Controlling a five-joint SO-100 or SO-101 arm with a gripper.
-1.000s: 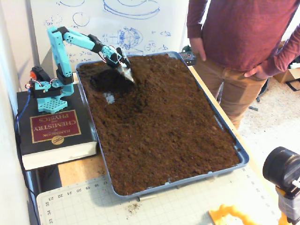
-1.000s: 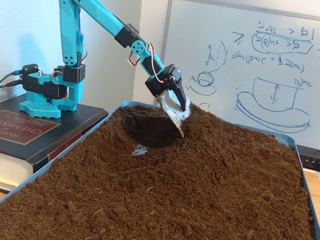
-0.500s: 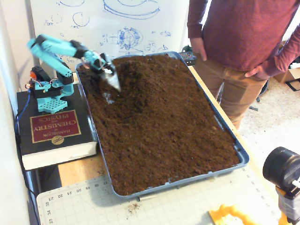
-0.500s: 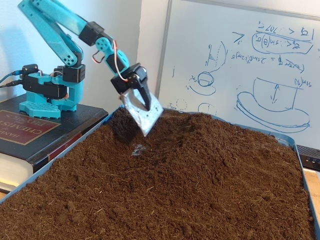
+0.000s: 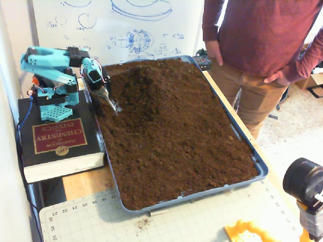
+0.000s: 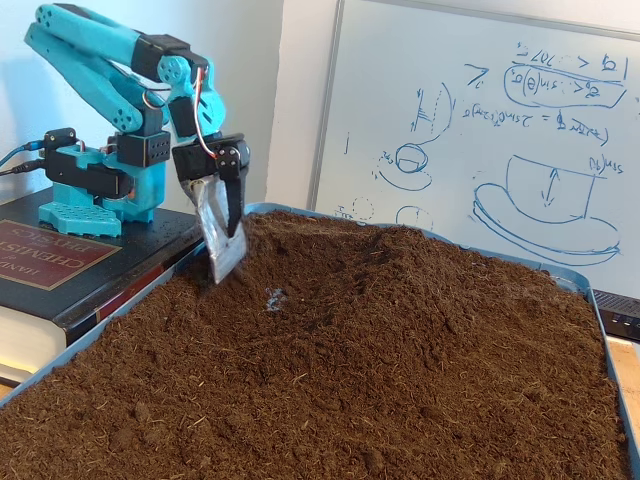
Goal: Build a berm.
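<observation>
A blue tray is filled with dark brown soil. In both fixed views the soil rises into a broad mound, the berm, at the tray's far end. My teal arm is folded back over its base. The gripper hangs at the tray's far-left rim, left of the berm. It carries a silvery flat blade, and a black finger lies flat against it, so it looks shut. The blade tip touches the soil beside a small pale patch.
The arm's base stands on a thick black book left of the tray. A person stands at the tray's far right corner, with a whiteboard behind. A cutting mat, a camera and an orange part lie in front.
The arm has folded back and swung the blade from the middle of the mound's left side to the tray's left rim. The dark hollow seen earlier is still there.
</observation>
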